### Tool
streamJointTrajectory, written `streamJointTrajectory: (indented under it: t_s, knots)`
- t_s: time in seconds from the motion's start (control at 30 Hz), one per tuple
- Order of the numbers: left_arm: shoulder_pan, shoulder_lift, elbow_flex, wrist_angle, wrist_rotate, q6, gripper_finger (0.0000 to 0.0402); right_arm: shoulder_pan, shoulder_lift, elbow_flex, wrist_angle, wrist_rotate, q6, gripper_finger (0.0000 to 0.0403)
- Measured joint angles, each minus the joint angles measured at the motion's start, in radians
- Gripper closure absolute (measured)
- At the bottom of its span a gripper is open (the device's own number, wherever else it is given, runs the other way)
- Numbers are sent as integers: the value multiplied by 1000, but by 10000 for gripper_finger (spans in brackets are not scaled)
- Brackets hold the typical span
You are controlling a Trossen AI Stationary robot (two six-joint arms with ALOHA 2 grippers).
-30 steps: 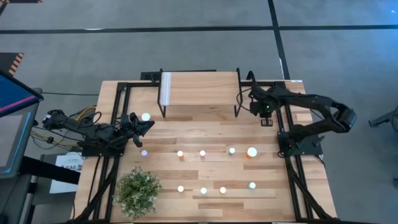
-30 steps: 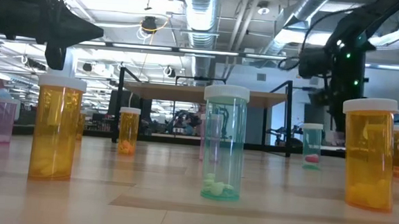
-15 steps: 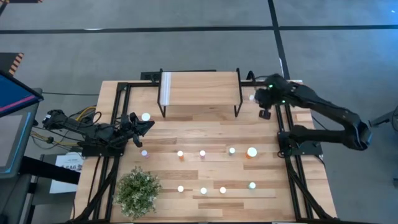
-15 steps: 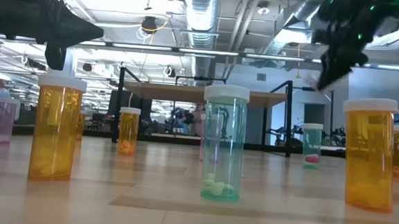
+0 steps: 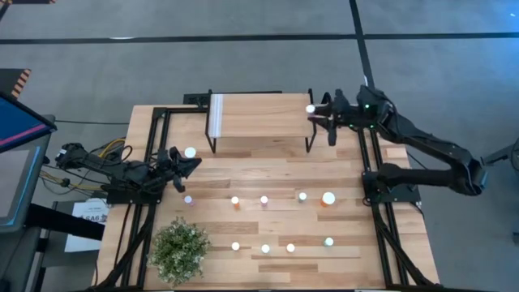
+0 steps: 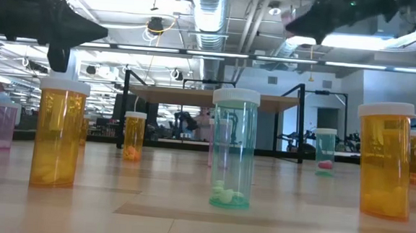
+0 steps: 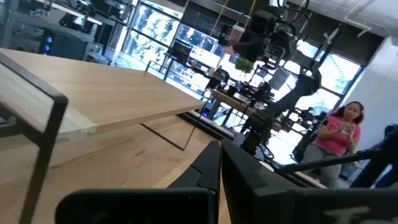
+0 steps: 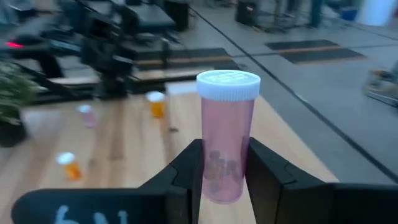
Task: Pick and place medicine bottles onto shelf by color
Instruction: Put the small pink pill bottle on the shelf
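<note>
right gripper (image 8: 221,171) clamped on a pink bottle (image 8: 227,134), held upright over the shelf's (image 5: 259,115) right edge; left gripper (image 5: 188,166) closed, empty, parked by the table's left side

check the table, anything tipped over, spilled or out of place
Nothing stands out. The medicine bottles on the table stand upright with caps on, like the teal bottle and orange bottle. The right pincer holds a pink bottle upright at the shelf edge. The left pincer waits, shut.
</note>
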Motion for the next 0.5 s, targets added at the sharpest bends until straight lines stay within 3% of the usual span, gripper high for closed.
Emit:
streamJointTrajectory:
  t_s: [0.3,0.5]
  knots:
    - [0,0,0,169,24,143,401,194,139,0,290,-1,21,289]
    - [6,0,62,164,20,240,401,237,222,0,436,5,21,289]
